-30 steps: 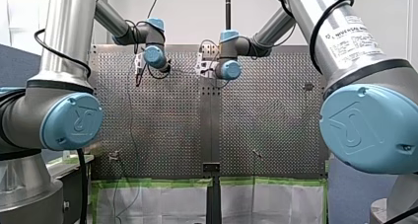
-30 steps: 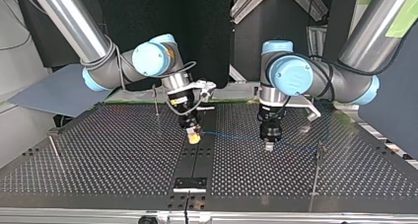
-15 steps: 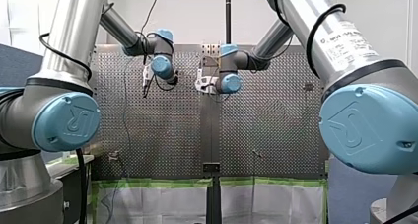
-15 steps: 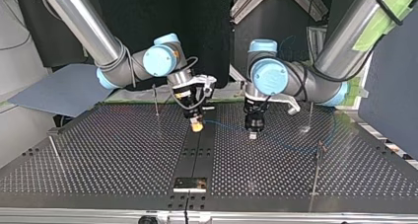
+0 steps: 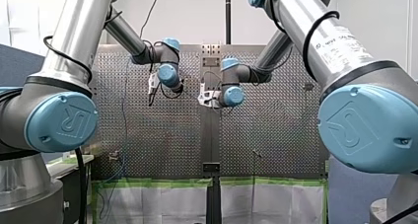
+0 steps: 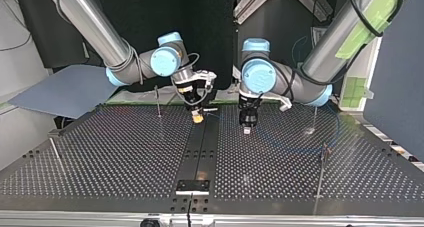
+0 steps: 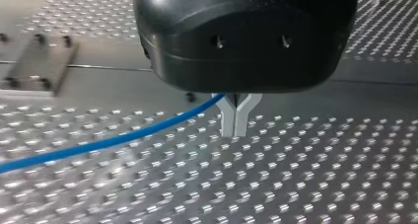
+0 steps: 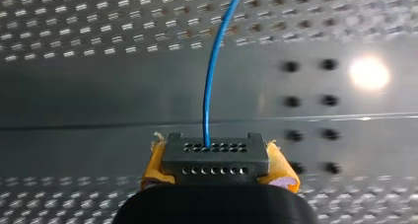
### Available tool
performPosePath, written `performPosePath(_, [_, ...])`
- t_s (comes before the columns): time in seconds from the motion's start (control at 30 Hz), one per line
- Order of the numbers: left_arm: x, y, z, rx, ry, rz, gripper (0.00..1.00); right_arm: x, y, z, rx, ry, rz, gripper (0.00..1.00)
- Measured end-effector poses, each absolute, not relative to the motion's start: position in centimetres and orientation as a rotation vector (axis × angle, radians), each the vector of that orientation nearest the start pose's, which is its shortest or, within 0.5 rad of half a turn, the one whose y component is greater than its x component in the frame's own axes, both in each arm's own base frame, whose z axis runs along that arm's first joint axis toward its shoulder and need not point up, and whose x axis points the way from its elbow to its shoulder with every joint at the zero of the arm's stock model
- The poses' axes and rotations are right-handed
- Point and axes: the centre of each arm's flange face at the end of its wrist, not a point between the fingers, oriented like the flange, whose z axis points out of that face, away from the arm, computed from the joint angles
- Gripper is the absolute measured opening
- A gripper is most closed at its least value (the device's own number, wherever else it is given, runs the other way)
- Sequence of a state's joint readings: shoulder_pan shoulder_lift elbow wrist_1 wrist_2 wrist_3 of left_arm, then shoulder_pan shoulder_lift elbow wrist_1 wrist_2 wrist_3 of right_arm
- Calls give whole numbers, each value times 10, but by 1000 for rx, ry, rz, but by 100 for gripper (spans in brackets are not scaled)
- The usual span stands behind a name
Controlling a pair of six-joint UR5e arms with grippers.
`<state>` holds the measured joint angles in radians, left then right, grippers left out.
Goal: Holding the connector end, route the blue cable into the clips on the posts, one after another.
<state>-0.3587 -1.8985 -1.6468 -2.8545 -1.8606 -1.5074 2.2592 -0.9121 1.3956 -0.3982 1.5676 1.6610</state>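
In the right wrist view my right gripper (image 8: 217, 166) is shut, its yellow pads (image 8: 154, 166) clamping a grey connector (image 8: 215, 149). The thin blue cable (image 8: 213, 71) runs straight out of the connector over the plate. In the top view that gripper (image 6: 198, 118) hangs low at the table's middle seam, near the far edge. My left gripper (image 6: 246, 130) stands just to its right in that view. Its metal fingers (image 7: 227, 120) are shut on the blue cable (image 7: 118, 139), which enters near their base. Beyond the left gripper the cable (image 6: 287, 143) curves off faintly to the top view's right.
Thin posts stand on the perforated table (image 6: 110, 157): one near the right gripper (image 6: 158, 101), one at the top view's left edge (image 6: 54, 148), two at its right (image 6: 320, 174) (image 6: 315, 118). A small black plate (image 6: 192, 186) sits on the seam at the near edge.
Both grippers have moved toward the far edge in the top view, the left one also to that view's left, closer to the right one. The cable has gone with them.
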Motion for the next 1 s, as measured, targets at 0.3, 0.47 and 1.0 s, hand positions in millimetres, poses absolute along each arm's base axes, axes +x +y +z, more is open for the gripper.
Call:
performPosePath(0.3, [505, -323, 255, 174, 1737, 26, 0, 536, -456, 172, 1800, -958, 1625, 0])
performPosePath(0.47, [503, -333, 231, 181, 1753, 10, 0, 533, -457, 153, 1821, -969, 1593, 0])
performPosePath(1.0, [489, -337, 186, 173, 1748, -27, 0, 510, -456, 90, 1837, -1016, 1526, 0])
